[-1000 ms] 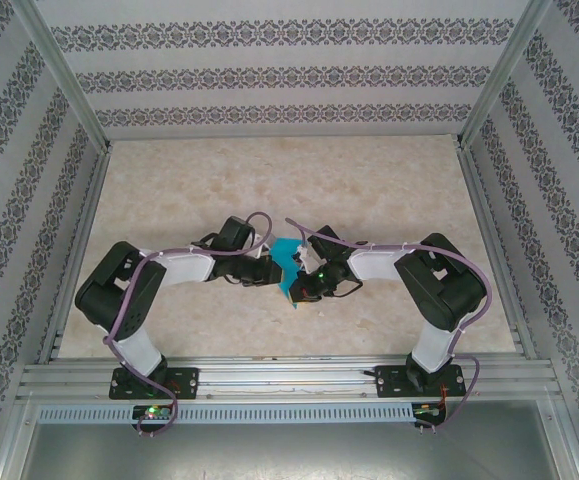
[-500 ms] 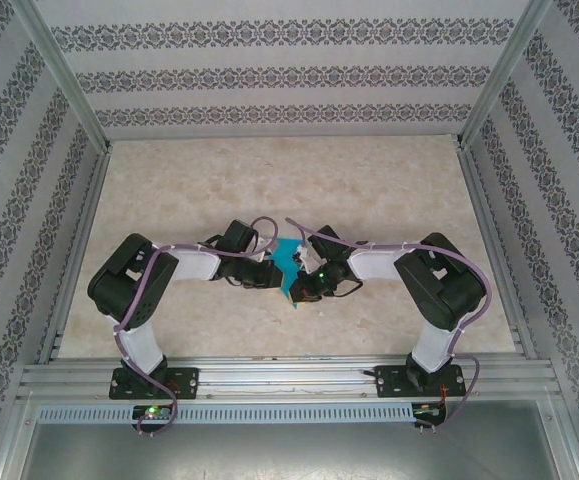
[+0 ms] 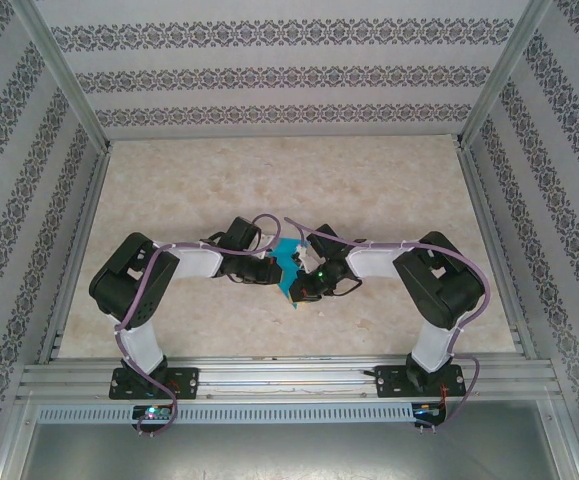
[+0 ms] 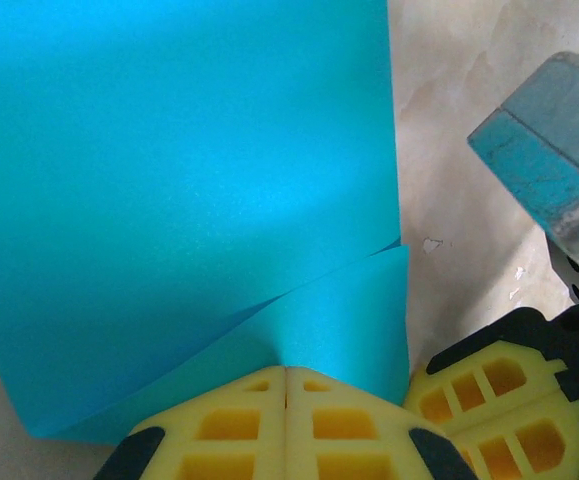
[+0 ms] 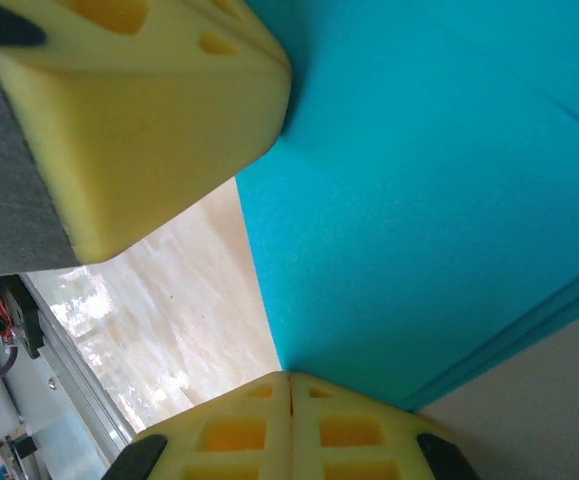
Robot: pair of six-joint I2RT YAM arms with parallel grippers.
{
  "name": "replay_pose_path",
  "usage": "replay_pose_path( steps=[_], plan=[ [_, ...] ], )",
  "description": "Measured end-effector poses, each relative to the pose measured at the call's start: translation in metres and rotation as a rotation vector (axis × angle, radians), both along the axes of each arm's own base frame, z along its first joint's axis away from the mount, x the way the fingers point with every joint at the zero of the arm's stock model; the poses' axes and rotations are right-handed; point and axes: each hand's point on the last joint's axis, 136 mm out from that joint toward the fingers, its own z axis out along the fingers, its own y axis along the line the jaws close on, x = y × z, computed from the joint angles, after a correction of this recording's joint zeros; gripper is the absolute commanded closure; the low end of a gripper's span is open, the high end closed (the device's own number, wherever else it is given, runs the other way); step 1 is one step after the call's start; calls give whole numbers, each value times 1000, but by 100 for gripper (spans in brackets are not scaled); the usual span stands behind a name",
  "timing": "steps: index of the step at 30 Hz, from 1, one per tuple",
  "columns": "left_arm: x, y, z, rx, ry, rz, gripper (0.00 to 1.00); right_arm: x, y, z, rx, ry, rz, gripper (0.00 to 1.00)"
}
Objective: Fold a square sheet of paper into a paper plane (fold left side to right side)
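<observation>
Square sheet of paper (image 4: 169, 150): one, creased, pinched by two pairs of jaws, left and right.

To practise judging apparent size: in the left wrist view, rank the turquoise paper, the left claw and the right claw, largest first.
1. turquoise paper
2. left claw
3. right claw
Both claws are cropped by the frame, and the left sits nearer the camera, so their order is unsure.
</observation>
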Motion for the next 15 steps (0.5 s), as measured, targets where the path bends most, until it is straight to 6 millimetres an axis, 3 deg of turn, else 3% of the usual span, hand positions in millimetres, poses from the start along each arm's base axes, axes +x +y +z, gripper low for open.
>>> replay_pose_path(
  steps=[15],
  plan=[
    [6,6,0,26,-48,-7,95,4,0,0,-7,-18,2,100]
  ],
)
